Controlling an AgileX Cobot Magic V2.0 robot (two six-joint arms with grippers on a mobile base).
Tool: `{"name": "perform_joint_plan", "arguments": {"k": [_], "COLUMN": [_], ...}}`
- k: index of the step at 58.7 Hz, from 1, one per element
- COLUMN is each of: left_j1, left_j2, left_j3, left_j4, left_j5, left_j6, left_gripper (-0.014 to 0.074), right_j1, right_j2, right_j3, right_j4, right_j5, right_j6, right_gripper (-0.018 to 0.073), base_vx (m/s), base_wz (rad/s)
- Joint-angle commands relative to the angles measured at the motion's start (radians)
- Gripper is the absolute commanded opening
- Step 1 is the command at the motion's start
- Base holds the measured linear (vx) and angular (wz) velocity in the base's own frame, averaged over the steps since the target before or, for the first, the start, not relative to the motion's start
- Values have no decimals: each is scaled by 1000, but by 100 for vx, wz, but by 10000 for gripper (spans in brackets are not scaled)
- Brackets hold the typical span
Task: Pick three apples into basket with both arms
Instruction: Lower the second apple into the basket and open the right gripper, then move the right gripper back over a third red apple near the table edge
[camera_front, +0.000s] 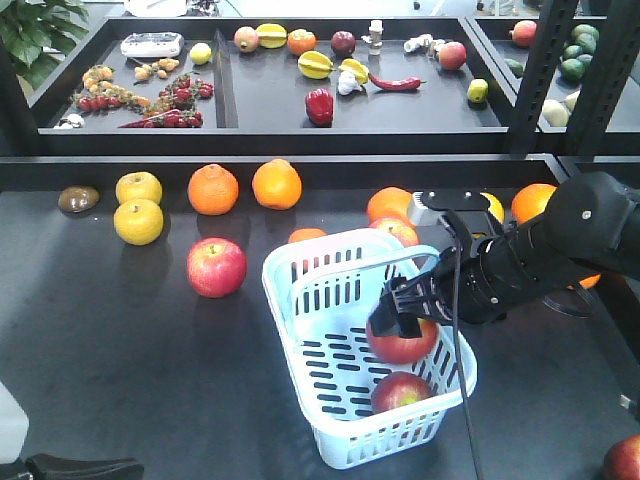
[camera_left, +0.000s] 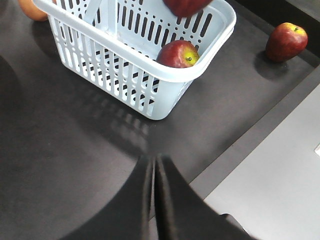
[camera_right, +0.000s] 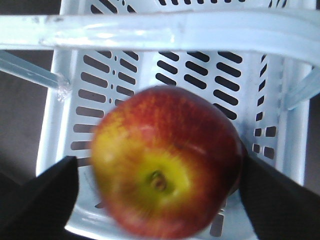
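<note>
Your right gripper (camera_front: 400, 318) hangs over the middle of the basket (camera_front: 300, 262), inside its rim. In the right wrist view an apple (camera_right: 167, 162) sits between the two fingers (camera_right: 42, 200), stem dimple facing the camera; the right finger touches its skin, the left one shows a sliver of gap, and the apple is slightly blurred, so you cannot tell whether the grip is firm or the fruit is free. From the front, that apple (camera_front: 402, 342) lies just under the fingertips.

A second apple (camera_left: 178, 54) rests on the basket floor in the corner nearest the worktop's front edge.

A third apple (camera_front: 216, 267) stands on the worktop, left of the basket and apart from it. Another red apple (camera_left: 286, 41) sits near the front right edge of the worktop.

Your left gripper (camera_left: 154, 165) has its fingers pressed together, holding nothing, above bare worktop in front of the basket.
</note>
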Motion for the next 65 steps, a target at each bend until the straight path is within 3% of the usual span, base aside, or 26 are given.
{"name": "perform_joint_plan", "arguments": {"k": [1, 13, 22, 26, 37, 44, 49, 56, 65], "left_j1": [1, 1, 1, 1, 1, 1, 1, 1, 1], "left_j2": [-4, -4, -4, -4, -4, -4, -4, -4, -4], "left_j3": [-24, -24, -24, -24, -24, -24, -24, -24, -24], "left_j4": [-11, -11, -11, -11, -11, -11, -11, -17, -18], "left_j5": [-71, -71, -69, -69, -69, -69, -69, -69, -67], "left_j6": [-9, -9, -9, -9, -9, -9, -9, -9, -9], "left_gripper": [-6, -6, -6, -6, -6, -6, -6, -6, -6], "right_j1": [2, -1, -3, -4, -4, -4, -10, -120, -392], "right_j2": [-35, -37, -77, -111, -251, -320, -348, -362, -362], "right_j3": [-28, -28, -37, -44, -44, -44, -43, -9, 84], "right_j4": [17, 8, -60, -139, -474, -679, -760, -753, -700], "right_j5": [-13, -3, 71, 126, 240, 326, 376, 389, 336], "right_j6": [-12, -11, 6, 62, 299, 435, 485, 493, 433], "right_gripper": [724, 695, 552, 441, -13, -11, -9, -9, -8], "base_vx": [0, 0, 0, 0, 0, 0, 0, 0, 0], "base_wz": [0, 0, 0, 0, 0, 0, 0, 0, 0]}}
